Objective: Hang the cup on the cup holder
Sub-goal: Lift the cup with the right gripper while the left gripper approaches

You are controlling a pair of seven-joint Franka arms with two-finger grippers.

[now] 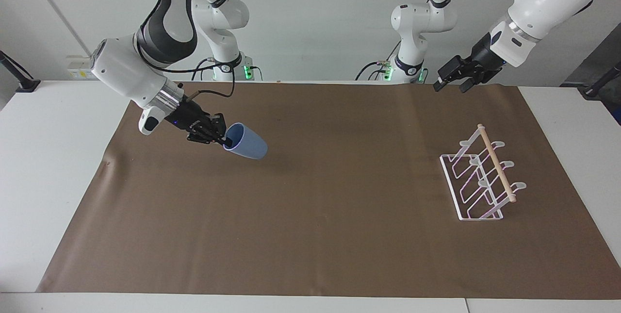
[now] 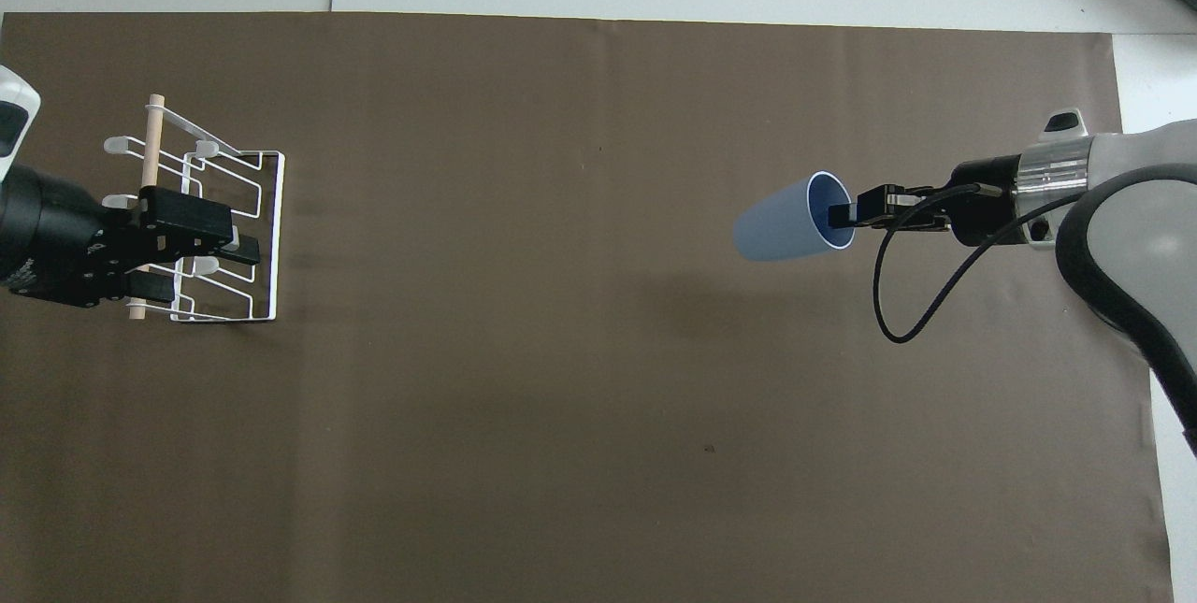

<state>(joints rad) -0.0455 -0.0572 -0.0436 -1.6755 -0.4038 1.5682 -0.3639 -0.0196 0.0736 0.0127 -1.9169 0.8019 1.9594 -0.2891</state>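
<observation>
A light blue cup [image 1: 248, 142] [image 2: 781, 229] hangs tipped on its side above the brown mat, its mouth turned toward the right arm's end of the table. My right gripper [image 1: 224, 142] [image 2: 840, 213] is shut on the cup's rim. The white wire cup holder [image 1: 480, 179] [image 2: 224, 229] with its wooden dowel stands on the mat at the left arm's end. My left gripper [image 1: 451, 85] [image 2: 238, 252] is open and raised in the air; from overhead it covers part of the cup holder.
A brown mat [image 1: 320, 216] covers most of the white table [image 1: 48, 157]. A black cable [image 2: 893, 294] loops down from the right wrist.
</observation>
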